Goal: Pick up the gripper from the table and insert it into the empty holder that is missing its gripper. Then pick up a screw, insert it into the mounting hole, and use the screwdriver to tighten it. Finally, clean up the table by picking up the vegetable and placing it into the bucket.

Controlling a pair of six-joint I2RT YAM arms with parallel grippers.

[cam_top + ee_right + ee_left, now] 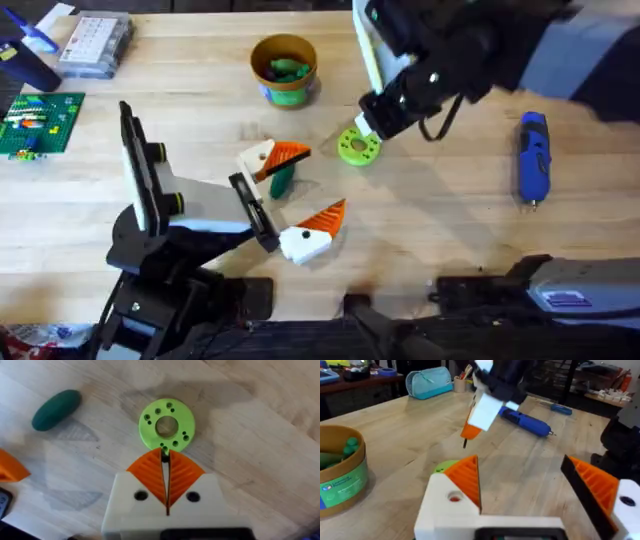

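Note:
My right gripper (pixel 364 128) hangs over the lime-green disc with holes (pixel 357 148), shut on a small dark screw (pixel 164 452) whose tip points at the disc's (pixel 147 430) near rim. My left gripper (pixel 292 197) is raised above the table, open wide, with the dark-green vegetable (pixel 283 178) lying below its fingers (pixel 465 480). In the right wrist view the vegetable (pixel 56 409) lies a little way from the disc. The yellow bucket (pixel 285 68) stands at the back with green pieces inside. The blue screwdriver (pixel 532 157) lies at the right. The loose gripper is in its holder on my left gripper, its screw hole still empty.
A green brick baseplate (pixel 40 122) and a clear parts box (pixel 95 45) sit at the back left. In the left wrist view, a blue pouch (pixel 427 382) lies beyond the bucket (pixel 340 475), and the screwdriver (pixel 527 422) lies behind my right gripper.

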